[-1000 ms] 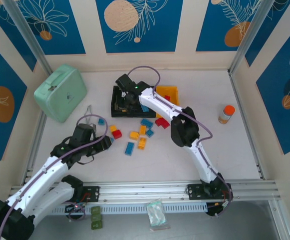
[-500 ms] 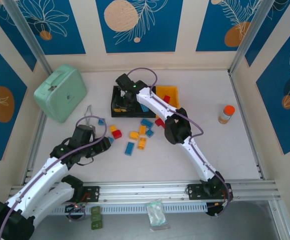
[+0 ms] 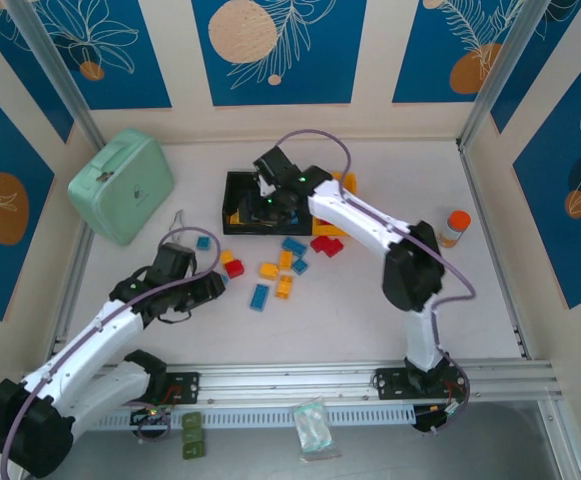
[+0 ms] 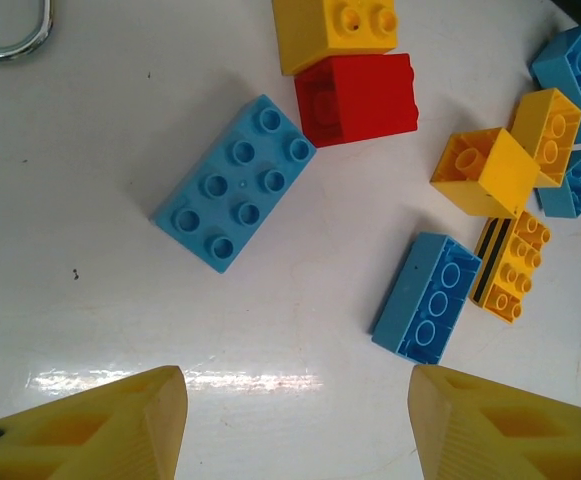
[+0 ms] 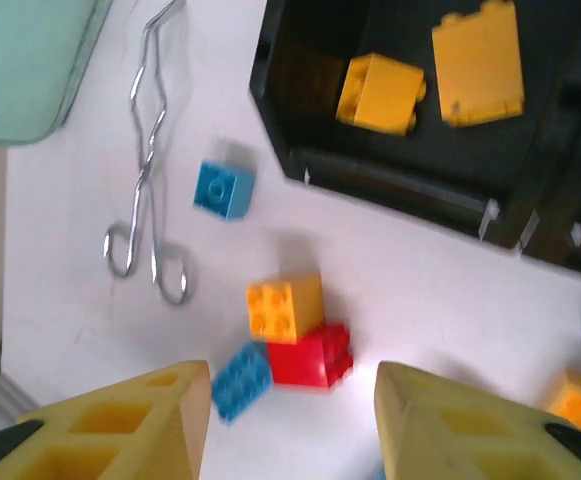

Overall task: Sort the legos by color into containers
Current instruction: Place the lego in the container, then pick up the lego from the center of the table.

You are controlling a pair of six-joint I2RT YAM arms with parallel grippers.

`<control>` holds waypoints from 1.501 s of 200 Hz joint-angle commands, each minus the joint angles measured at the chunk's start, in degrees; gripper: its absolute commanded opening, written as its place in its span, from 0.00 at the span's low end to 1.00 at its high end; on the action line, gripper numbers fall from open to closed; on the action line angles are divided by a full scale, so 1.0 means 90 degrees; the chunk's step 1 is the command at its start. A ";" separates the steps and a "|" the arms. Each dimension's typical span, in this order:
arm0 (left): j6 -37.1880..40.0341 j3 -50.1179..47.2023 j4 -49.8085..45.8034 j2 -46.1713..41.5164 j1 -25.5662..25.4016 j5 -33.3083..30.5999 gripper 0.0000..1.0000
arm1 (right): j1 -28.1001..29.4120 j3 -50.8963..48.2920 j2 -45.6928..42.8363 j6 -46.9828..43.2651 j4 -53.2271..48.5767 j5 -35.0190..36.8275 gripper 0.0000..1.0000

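The left fingers (image 4: 90, 430) are standing apart with nothing between them. They are hovering over bare bench just short of a light-blue eight-stud plastic brick (image 4: 235, 182). That brick is lying flat beside a red brick (image 4: 357, 98) and a yellow brick (image 4: 335, 30), which are touching each other.

The right fingers (image 5: 120, 425) are likewise hanging open and empty, above the near left corner of a black rectangular plastic bin (image 5: 370, 175) toward the bench's far edge. Two yellow bricks (image 5: 382, 93) are lying inside it. In the overhead view a yellow bin (image 3: 346, 183) is peeking out behind the right arm, its contents hidden.

By my reading, the sorting is only partly done. Some yellows are sitting in a bin, but about a dozen legos (image 3: 270, 270) in all three colours are lying scattered across the middle of the bench, near the bins. One small blue brick (image 5: 223, 189) is sitting next to metal tongs (image 5: 150, 190) toward the left edge. Most of the work is waiting.
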 commanded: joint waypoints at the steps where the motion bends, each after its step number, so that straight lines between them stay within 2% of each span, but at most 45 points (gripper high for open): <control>1: 0.0232 0.0429 0.0050 0.0358 0.0061 -0.0093 0.61 | 0.0027 -0.1176 -0.0778 -0.0165 0.0769 -0.0314 0.50; 85: 0.0662 0.1852 0.0164 0.2675 0.0062 -0.0633 0.69 | 0.0065 -0.4874 -0.3619 -0.0283 0.1950 -0.0661 0.62; 122: 0.0859 0.2456 0.0150 0.3598 0.0062 -0.1001 0.71 | 0.0057 -0.5698 -0.4253 0.0045 0.2068 -0.0531 0.62; 165: 0.0984 0.3084 0.0163 0.4591 0.0062 -0.1348 0.71 | 0.0058 -0.6167 -0.4606 0.0340 0.2106 -0.0424 0.61; 209: 0.0957 0.3272 0.0182 0.5160 0.0062 -0.1377 0.57 | 0.0048 -0.6248 -0.4738 0.0405 0.1979 -0.0259 0.61; 238: 0.1015 0.3230 0.0208 0.5110 0.0062 -0.1429 0.34 | 0.0038 -0.6263 -0.4687 0.0451 0.2029 -0.0271 0.61; 259: 0.1106 0.3281 0.0093 0.4954 0.0064 -0.1516 0.25 | 0.0048 -0.6243 -0.4581 0.0464 0.2115 -0.0340 0.61; 300: 0.1351 0.3598 -0.0159 0.4584 0.0073 -0.1573 0.24 | 0.0162 -0.6127 -0.4431 0.0450 0.2241 -0.0370 0.61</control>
